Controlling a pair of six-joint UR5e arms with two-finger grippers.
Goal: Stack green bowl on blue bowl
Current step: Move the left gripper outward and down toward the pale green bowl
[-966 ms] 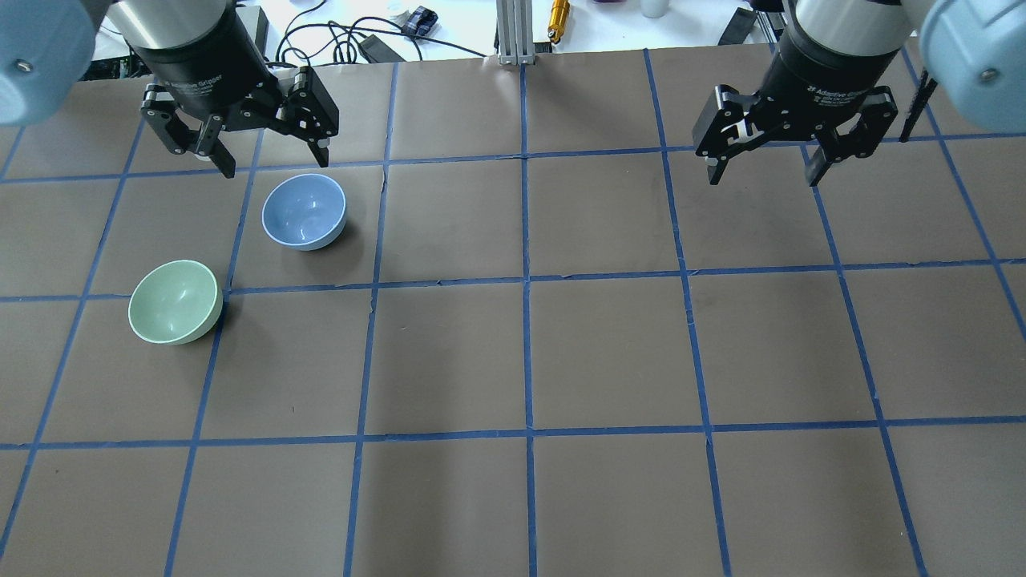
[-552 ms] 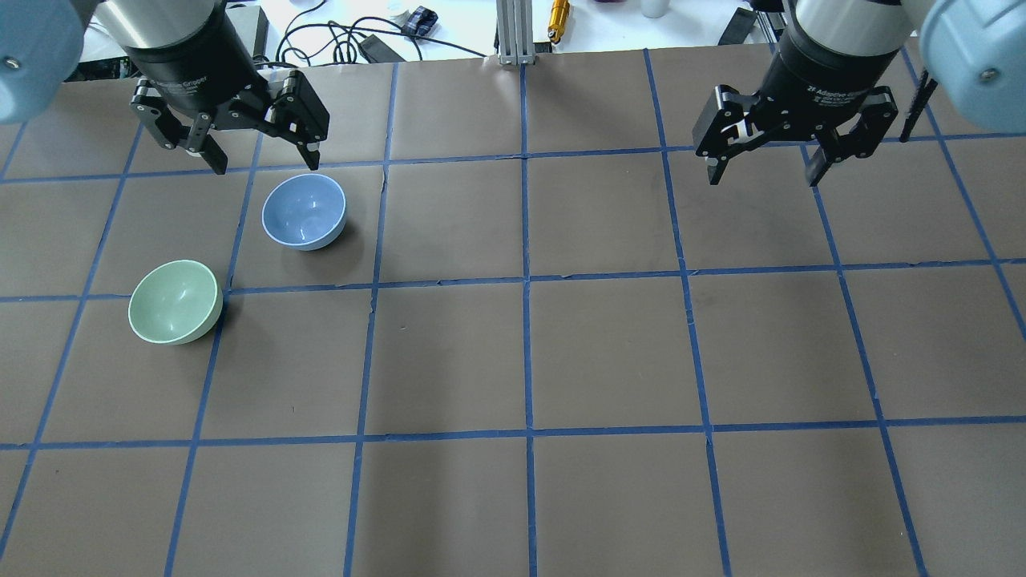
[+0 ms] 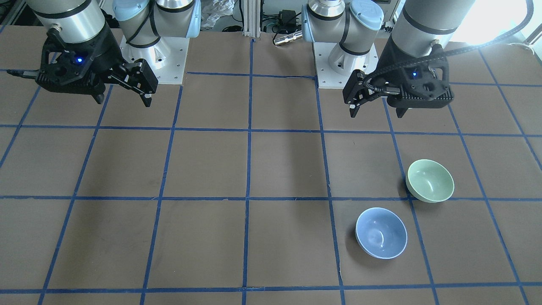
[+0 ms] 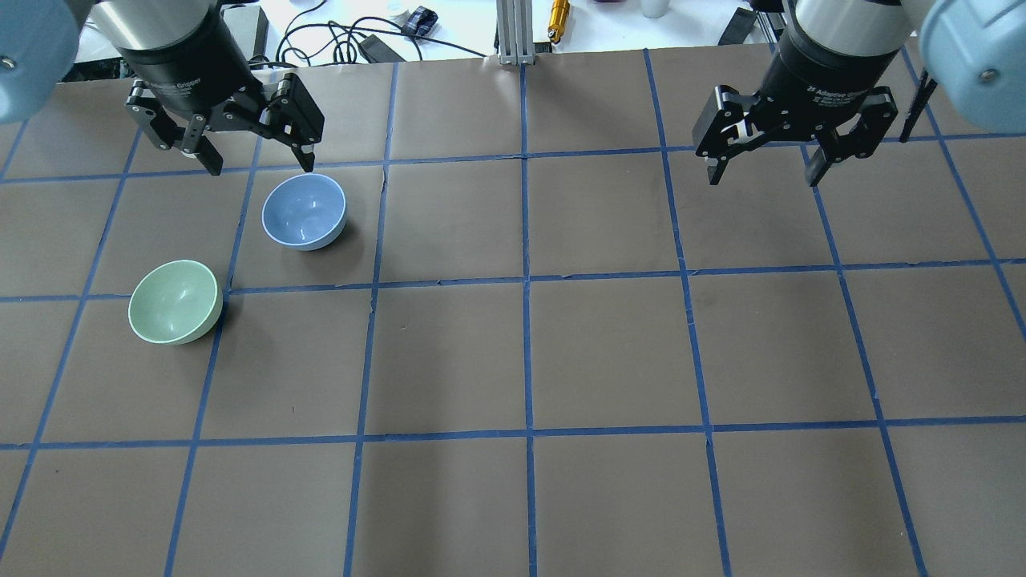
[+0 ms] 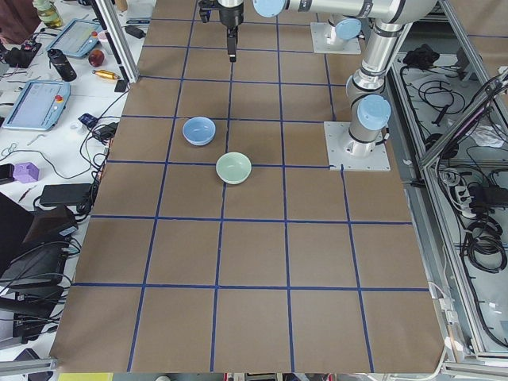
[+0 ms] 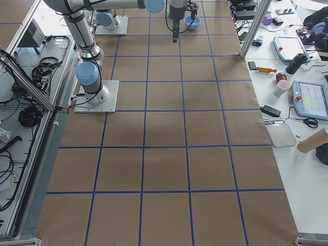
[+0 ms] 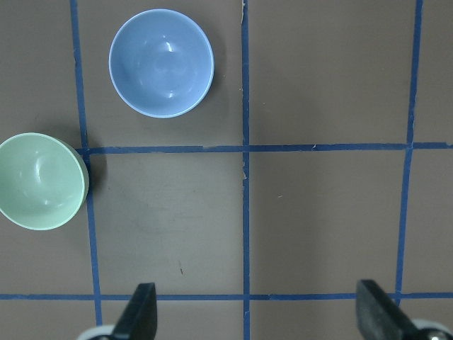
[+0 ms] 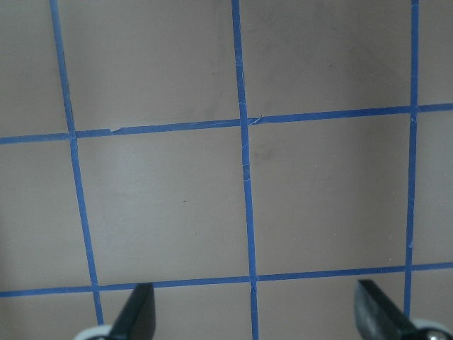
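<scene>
The green bowl stands upright on the table at the left; it also shows in the front view, the left wrist view and the exterior left view. The blue bowl stands apart from it, farther back and to its right, also in the front view and the left wrist view. My left gripper hangs open and empty above the table, just behind the blue bowl. My right gripper hangs open and empty far to the right.
The table is covered with brown sheets marked by blue tape lines. Cables, an aluminium post and small items lie beyond the table's far edge. The arm bases stand at the robot's side.
My left gripper has moved slightly left, still open. The bowls and the right gripper have not moved.
</scene>
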